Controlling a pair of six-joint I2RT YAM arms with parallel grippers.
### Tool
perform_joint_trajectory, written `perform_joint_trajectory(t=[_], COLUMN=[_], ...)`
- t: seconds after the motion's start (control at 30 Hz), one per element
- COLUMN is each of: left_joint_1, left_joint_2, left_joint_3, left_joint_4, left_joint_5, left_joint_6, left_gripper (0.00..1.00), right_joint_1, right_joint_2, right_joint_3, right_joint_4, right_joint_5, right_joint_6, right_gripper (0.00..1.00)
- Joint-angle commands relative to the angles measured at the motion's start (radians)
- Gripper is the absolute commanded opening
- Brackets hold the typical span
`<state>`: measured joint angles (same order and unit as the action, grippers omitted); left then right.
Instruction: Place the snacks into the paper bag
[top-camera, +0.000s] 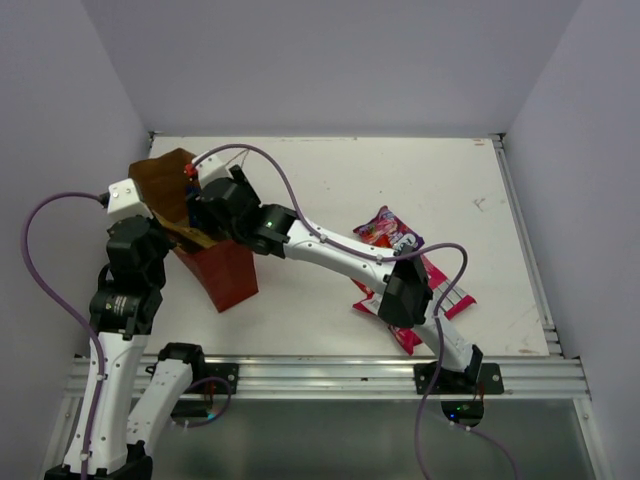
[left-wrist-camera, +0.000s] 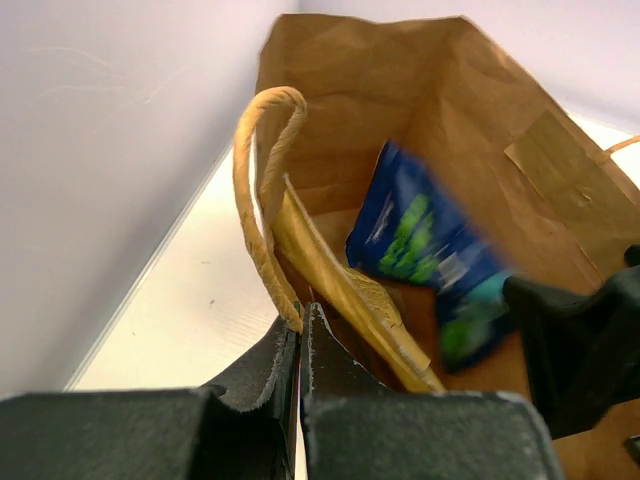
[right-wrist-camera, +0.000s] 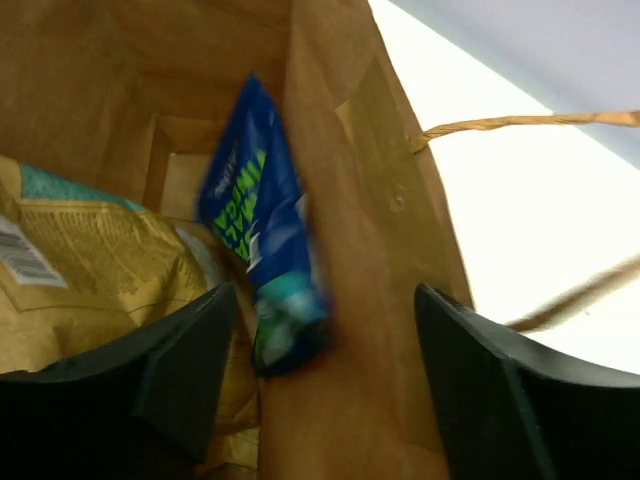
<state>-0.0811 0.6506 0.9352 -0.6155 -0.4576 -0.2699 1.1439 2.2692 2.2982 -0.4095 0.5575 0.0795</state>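
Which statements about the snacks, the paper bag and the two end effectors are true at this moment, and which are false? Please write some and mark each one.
1. The dark blue packet is inside the paper bag. True.
2. The right end effector is shut on the dark blue packet. False: its fingers are wide apart.
3. The tan chips bag lies on the table. False: it is inside the paper bag.
4. The left end effector is shut on the paper bag's rim. True.
5. The red colourful packet and the pink-and-silver packet are outside the paper bag. True.
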Motion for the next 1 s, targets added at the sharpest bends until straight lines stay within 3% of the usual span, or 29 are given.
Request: perform_joint_trajectory(t=[0.0, 0.2, 0.37, 0.6, 0.77, 0.97], left_joint_1=[-0.008, -0.008, -0.008, -0.008, -0.008, -0.008], left_joint_2=[0.003, 0.009, 0.017, 0.021, 0.011, -0.003], left_joint_3=[0.028, 0.020, 0.005, -0.007, -0.004, 0.001], left_joint_4=[0.031, 0.039, 0.053, 0.068, 0.066, 0.062], left_joint_5=[-0.013, -0.007, 0.013, 0.033, 0.033, 0.034], left_joint_6=[-0.003, -0.003, -0.006, 0.000, 0.000, 0.001], left_gripper=[0.00, 0.00, 0.00, 0.00, 0.00, 0.00], right_joint_1=[0.004, 0.005, 0.005, 0.005, -0.006, -0.165], right_joint_2=[-0.075, -0.235, -0.482, -0.732, -0.797, -0.760], right_joint_3=[-0.041, -0.146, -0.250, -0.403, -0.580, -0.863], right_joint_4=[0.030, 0.147, 0.230, 0.224, 0.157, 0.048], right_joint_5=[-0.025, -0.114, -0.154, -0.058, 0.169, 0.134], right_joint_6=[-0.020, -0.017, -0.032, -0.121, -0.149, 0.047], right_gripper=[0.84, 0.88, 0.88, 0.89, 0.93, 0.93])
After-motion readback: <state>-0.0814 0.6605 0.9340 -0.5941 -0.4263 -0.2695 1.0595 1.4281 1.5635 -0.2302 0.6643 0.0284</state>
